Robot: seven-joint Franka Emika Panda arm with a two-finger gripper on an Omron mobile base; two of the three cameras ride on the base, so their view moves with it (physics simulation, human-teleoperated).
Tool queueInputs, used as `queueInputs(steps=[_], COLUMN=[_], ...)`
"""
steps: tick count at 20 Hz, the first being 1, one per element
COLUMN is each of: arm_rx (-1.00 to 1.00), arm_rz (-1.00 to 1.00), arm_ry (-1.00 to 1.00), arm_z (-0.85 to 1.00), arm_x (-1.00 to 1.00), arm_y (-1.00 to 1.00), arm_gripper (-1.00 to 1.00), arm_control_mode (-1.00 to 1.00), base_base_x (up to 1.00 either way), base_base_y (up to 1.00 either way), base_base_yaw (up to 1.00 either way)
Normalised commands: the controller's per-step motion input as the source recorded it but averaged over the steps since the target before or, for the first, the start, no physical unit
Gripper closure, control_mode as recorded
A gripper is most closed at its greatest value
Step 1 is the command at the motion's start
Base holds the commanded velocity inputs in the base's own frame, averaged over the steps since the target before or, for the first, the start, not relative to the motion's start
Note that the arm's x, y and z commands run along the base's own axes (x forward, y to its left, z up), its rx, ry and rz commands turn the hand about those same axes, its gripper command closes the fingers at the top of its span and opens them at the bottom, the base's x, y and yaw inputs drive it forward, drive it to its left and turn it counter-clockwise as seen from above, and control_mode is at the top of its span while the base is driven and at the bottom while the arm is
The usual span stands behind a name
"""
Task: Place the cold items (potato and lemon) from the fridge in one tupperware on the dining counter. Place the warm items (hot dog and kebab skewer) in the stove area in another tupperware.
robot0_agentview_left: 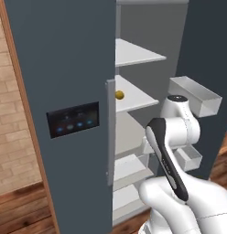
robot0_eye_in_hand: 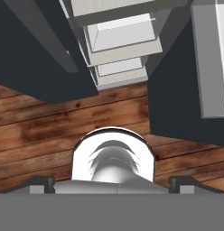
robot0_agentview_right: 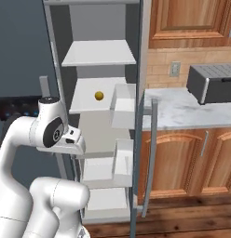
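Note:
The fridge [robot0_agentview_left: 65,55] stands with its right door open. A small yellow lemon [robot0_agentview_left: 119,95] [robot0_agentview_right: 99,95] rests on the middle shelf [robot0_agentview_right: 87,100], well back from the shelf's front edge. My gripper [robot0_eye_in_hand: 113,182] points down at the wooden floor in front of the fridge, below the lemon's shelf. Its two dark fingertips [robot0_eye_in_hand: 41,182] stand wide apart and open with nothing between them. In the right base view the hand [robot0_agentview_right: 73,139] hangs before the lower shelves. The potato, hot dog, kebab skewer and tupperware are out of view.
The open fridge door [robot0_agentview_left: 197,93] carries white bins [robot0_agentview_right: 123,104] and juts out on the right. Past it lie a marble counter [robot0_agentview_right: 182,109] with a grey appliance [robot0_agentview_right: 213,81] and wooden cabinets. The closed left door has a dispenser panel [robot0_agentview_left: 72,119].

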Motion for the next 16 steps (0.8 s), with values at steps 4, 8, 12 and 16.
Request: queueInputs(steps=[4,8,12,16], arm_rx=[0.00,0.00,0.00,0.00], arm_rz=[0.00,0.00,0.00,0.00], arm_ry=[0.00,0.00,0.00,0.00], arm_z=[0.00,0.00,0.00,0.00], arm_x=[0.00,0.00,0.00,0.00], arm_y=[0.00,0.00,0.00,0.00], arm_gripper=[-1.00,-1.00,-1.00,-1.00], arm_control_mode=[1.00,1.00,1.00,1.00], base_base_x=[0.23,0.14,0.35,0.29], base_base_y=[-0.15,-0.41,-0.32,-0.03], base_base_yaw=[0.15,0.23,0.15,0.00])
